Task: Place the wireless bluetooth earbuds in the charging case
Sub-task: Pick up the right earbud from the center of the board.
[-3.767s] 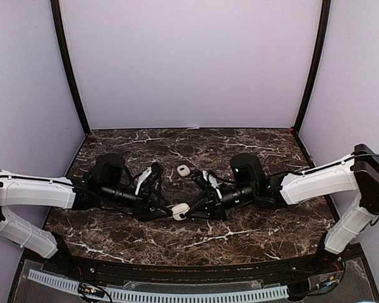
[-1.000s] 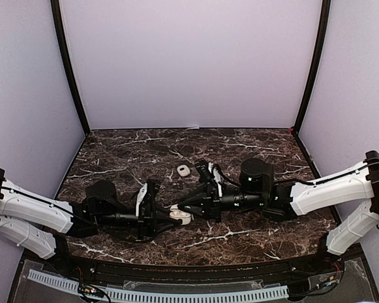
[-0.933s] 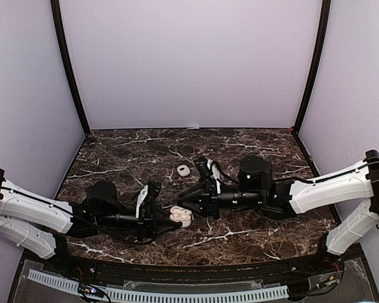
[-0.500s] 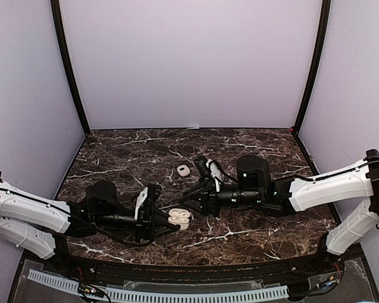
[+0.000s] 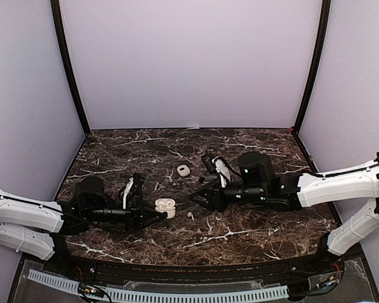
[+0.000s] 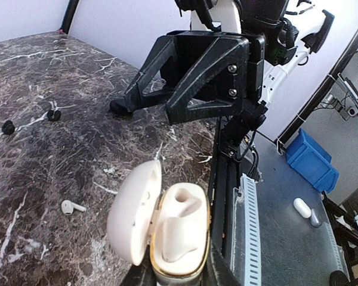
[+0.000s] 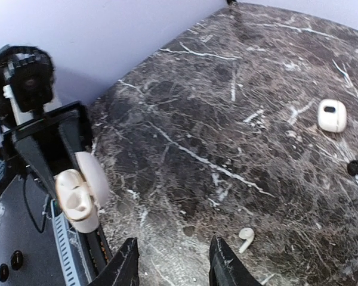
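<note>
Near the middle of the counter point(image 5: 252, 230) in the top view, the left pincer point(image 6: 174, 275) is clamped on the open case point(image 6: 167, 229). The right pincer point(image 7: 174, 244), apart and empty, hovers near a white bud point(image 7: 246, 237). An off-centre pinch could flick that tiny, smooth bud away.

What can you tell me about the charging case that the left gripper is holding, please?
The charging case is a small, glossy, cream-white pebble that looks like plastic. Its hinged lid stands open to one side, and a gold-coloured rim rings the base. Two moulded wells show inside; the upper looks empty, and the lower I cannot tell. The left gripper is shut on its base, with the opening turned upward. Nothing else touches it.
</note>
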Available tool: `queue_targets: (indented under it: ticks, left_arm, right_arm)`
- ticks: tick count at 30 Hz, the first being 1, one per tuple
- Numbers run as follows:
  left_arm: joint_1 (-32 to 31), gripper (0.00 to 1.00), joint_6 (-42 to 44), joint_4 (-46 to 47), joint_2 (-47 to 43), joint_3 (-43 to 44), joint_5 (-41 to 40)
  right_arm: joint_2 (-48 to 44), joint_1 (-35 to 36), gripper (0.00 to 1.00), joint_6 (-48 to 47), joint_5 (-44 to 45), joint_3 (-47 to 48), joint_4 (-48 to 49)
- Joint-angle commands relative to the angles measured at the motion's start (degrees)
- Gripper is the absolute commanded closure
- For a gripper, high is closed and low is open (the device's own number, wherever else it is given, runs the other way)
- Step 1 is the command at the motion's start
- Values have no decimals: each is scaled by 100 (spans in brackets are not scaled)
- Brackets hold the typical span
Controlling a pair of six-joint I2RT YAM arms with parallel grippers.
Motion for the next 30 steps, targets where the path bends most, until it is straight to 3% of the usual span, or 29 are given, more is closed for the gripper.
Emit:
queue_targets:
  ticks: [1,4,8,18,30]
  left_arm:
    - [232,83,-399,-29,-250,-180,164]
    - [356,83,-444,-40,-369,-307,42]
    - [550,83,-528,-3,-461,-428,-7]
    - [776,83,-633,2,-357,-495,285]
    - [967,83,-690,67,-372,-656,431]
  right_arm:
    - [520,-208,61,411,692,792,-1531]
    - [1234,-229,61,667,1149,1747,-2939]
    - [2086,-184,61,651,1160,2813,-3941]
    - [3378,-145,66,431,965,3954,-4785]
    - [4072,1,67,229,1065,4650,-5398]
